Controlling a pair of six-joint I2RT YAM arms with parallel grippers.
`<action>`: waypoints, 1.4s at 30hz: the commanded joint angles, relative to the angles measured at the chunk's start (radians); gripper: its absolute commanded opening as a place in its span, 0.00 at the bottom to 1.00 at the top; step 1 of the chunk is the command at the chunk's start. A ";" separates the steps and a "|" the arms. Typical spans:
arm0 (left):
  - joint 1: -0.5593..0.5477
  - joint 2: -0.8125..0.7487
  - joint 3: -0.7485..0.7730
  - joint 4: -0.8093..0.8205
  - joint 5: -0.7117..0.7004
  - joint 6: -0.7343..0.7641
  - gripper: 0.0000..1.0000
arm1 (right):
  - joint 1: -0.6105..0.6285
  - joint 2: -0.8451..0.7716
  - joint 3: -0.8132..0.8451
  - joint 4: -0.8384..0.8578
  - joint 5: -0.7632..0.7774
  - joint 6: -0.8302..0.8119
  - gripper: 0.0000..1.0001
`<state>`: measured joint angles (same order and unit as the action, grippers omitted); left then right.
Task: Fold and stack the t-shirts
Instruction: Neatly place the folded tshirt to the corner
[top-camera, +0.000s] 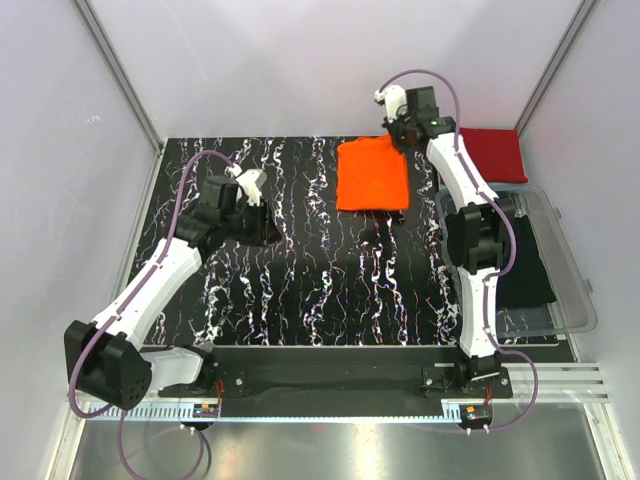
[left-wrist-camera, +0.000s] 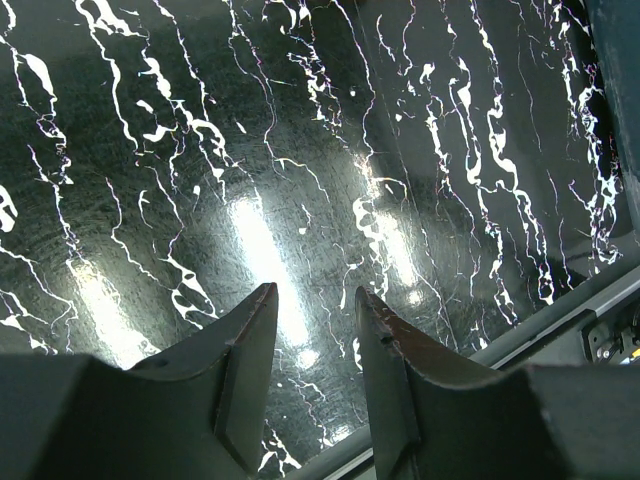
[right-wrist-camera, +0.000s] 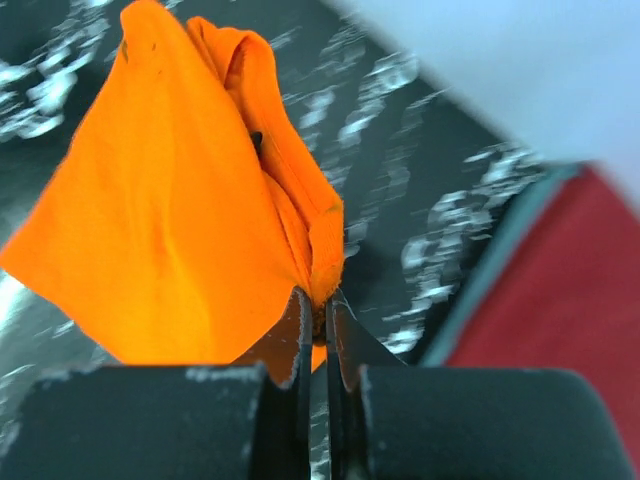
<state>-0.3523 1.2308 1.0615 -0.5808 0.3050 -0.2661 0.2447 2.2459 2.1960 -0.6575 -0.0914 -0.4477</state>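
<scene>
Your right end effector (right-wrist-camera: 318, 303) pinches a far corner of the orange t-shirt (top-camera: 372, 174) (cloth bunched at the jaws), at 1 o'clock on the table (top-camera: 300, 285) | your left end effector (left-wrist-camera: 314, 300) is spread, over the table at 10 o'clock | red t-shirt (top-camera: 497, 153) lies at 2 o'clock, on the table's far right corner

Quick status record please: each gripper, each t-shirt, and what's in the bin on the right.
left gripper: open, empty, over bare mat
right gripper: shut on orange t-shirt, pinching its far right corner
orange t-shirt: folded, on the mat's far side
red t-shirt: on the mat's far right corner, apart from the orange one, untouched
clear bin: right edge, dark cloth inside
stack: not yet made
</scene>
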 joint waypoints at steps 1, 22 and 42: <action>0.003 -0.045 -0.005 0.038 0.008 0.002 0.42 | -0.051 0.027 0.117 0.062 0.050 -0.095 0.00; 0.003 -0.039 0.002 0.033 -0.015 0.011 0.42 | -0.208 0.038 0.349 -0.071 -0.048 -0.183 0.00; 0.003 -0.048 0.005 0.032 -0.003 0.015 0.43 | -0.318 -0.074 0.346 -0.094 -0.102 -0.235 0.00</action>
<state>-0.3523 1.2068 1.0534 -0.5812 0.2993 -0.2619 -0.0692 2.2589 2.5191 -0.7750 -0.1749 -0.6525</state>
